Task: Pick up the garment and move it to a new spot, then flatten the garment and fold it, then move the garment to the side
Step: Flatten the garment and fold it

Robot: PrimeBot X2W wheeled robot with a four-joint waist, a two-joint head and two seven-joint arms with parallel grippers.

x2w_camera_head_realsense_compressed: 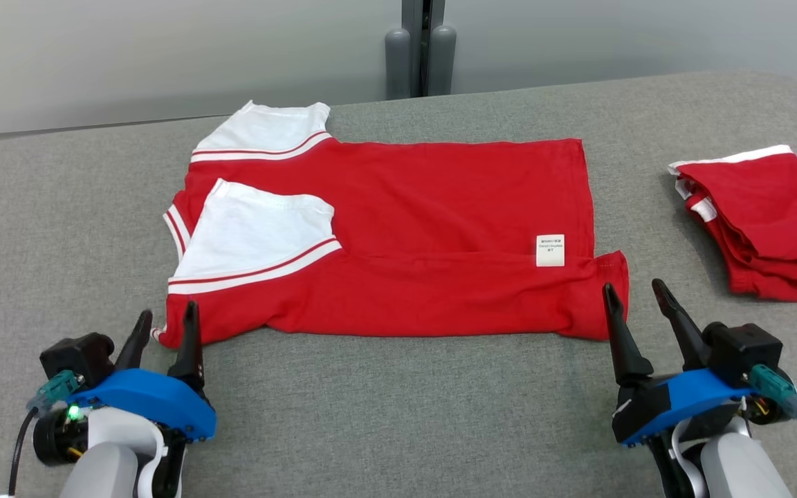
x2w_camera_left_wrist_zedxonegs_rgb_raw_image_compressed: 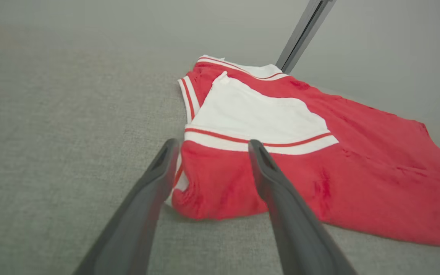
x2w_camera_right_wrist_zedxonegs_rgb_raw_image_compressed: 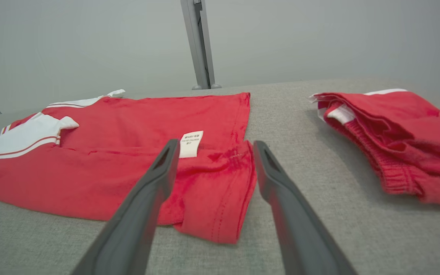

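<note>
Grey fabric surface (x2w_camera_head_realsense_compressed: 398,429) carries everything | your left claw (x2w_camera_head_realsense_compressed: 167,311): spread wide, gripping nothing, at the sleeve-end corner of the garment (x2w_camera_head_realsense_compressed: 405,228) | garment: centre, red, flat, near edge folded over | right claw (x2w_camera_head_realsense_compressed: 632,287): equally wide, empty, by the hem corner, likely posted for the next fold | second folded red piece (x2w_camera_head_realsense_compressed: 765,228): well apart, right
</note>
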